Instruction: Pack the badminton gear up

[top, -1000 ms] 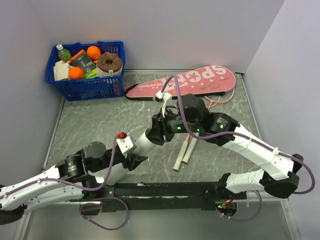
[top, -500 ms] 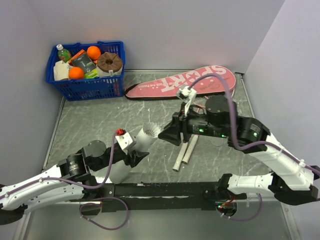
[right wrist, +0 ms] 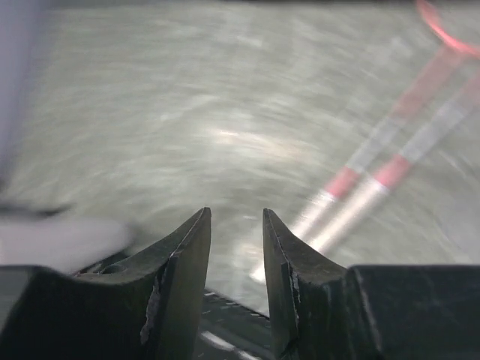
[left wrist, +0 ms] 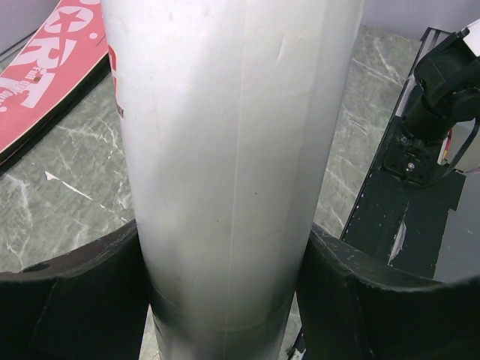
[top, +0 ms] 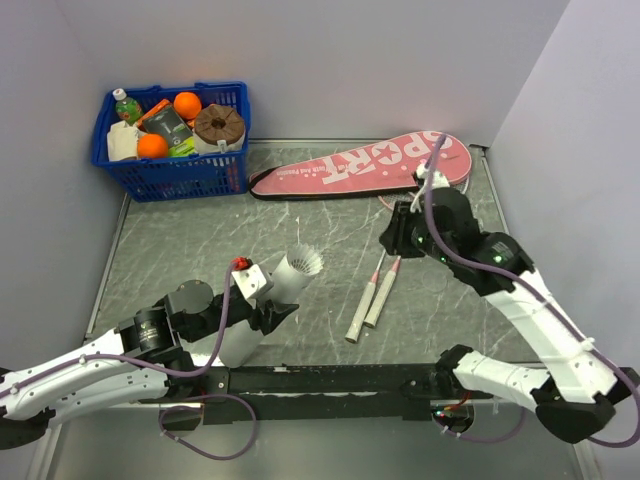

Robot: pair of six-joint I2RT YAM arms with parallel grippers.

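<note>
Swinging back from mid-bench toward the right wall, the right arm uncovered the tube's mouth. The right hand [right wrist: 235, 219] was narrow and held nothing, and its wrist view was smeared. The grey bench [top: 160, 250] lay open between the basket and the left arm, and along the left wall. The pink "SPORT" case [top: 350, 165] lay flat by the far edge, well apart from the tube. The blue basket [top: 170, 172] filled the far left corner. The long white tube [top: 288, 276] stood tilted and clamped low in the left hand [left wrist: 225, 255], so it filled that wrist view. Its open mouth perhaps showed shuttlecock feathers. Two rackets [top: 372, 298] lay side by side, white handles toward the near rail, with their heads mostly hidden under the right arm.
</note>
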